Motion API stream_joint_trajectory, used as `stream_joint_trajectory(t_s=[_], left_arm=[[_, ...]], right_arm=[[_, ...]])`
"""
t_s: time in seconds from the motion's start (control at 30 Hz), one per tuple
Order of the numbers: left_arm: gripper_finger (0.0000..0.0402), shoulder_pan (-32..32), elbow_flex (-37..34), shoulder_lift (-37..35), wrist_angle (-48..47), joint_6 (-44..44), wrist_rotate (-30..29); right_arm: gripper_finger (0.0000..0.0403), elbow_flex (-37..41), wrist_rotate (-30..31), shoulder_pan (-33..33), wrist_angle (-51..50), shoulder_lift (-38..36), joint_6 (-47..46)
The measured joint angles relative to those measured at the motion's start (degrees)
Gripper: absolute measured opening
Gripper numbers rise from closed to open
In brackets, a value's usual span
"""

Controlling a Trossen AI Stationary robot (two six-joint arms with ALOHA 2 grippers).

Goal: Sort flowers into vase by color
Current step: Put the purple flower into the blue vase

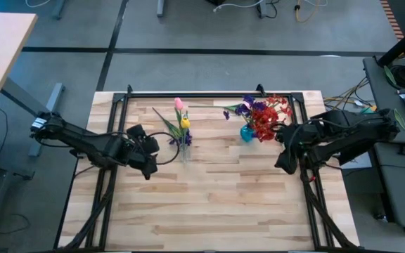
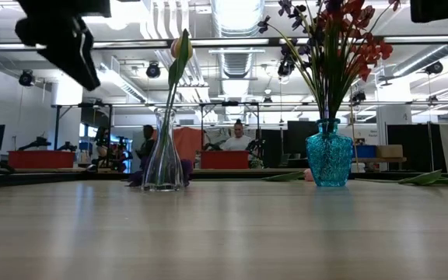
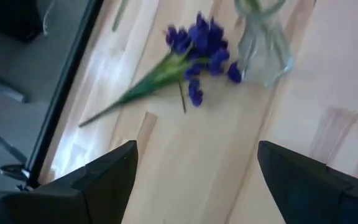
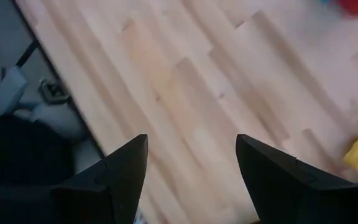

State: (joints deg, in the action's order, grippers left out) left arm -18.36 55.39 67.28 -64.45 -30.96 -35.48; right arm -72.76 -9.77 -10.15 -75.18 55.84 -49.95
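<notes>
On the wooden table (image 1: 209, 204) stand two vases: a clear glass vase (image 2: 162, 159) near the middle with a pink tulip (image 1: 178, 104) and a yellow tulip (image 1: 185, 123), and a blue vase (image 2: 329, 158) to its right with red flowers (image 1: 267, 121) and purple flowers (image 1: 248, 107). Beside the glass vase lies a purple spray (image 3: 197, 50). Just left of it hovers the left gripper (image 3: 194, 171), fingers wide apart, empty. Right of the blue vase hangs the right gripper (image 4: 191, 168), also open, empty.
</notes>
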Motion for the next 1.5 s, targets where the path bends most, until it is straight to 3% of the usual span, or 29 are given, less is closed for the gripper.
stream_joint_trajectory(t_s=[0.17,0.37,0.6,0.9,1.2,1.5], left_arm=[[0.0314,3.5,-5.2,0.0,4.8,4.2,0.8],[0.0314,10.3,-10.3,0.0,12.3,8.7,6.7],[0.0314,18.3,-10.2,0.0,12.9,9.5,8.4],[0.0314,32.4,-10.0,0.0,15.0,15.0,18.9],[0.0313,36.4,-3.0,-0.6,1.7,11.0,22.6],[0.0313,43.1,9.7,-0.7,-0.3,21.1,21.6]], right_arm=[[0.0235,-0.1,-2.7,-0.1,0.0,-0.4,0.0],[0.0235,-0.4,-2.7,0.0,0.1,-0.3,0.0],[0.0235,-0.4,-2.7,0.0,0.2,-0.3,0.0],[0.0235,-0.4,-2.3,0.0,0.4,0.1,0.8],[0.0235,-0.4,-2.2,0.0,0.4,0.3,1.8],[0.0235,-0.4,-2.2,0.0,0.4,0.3,4.8]])
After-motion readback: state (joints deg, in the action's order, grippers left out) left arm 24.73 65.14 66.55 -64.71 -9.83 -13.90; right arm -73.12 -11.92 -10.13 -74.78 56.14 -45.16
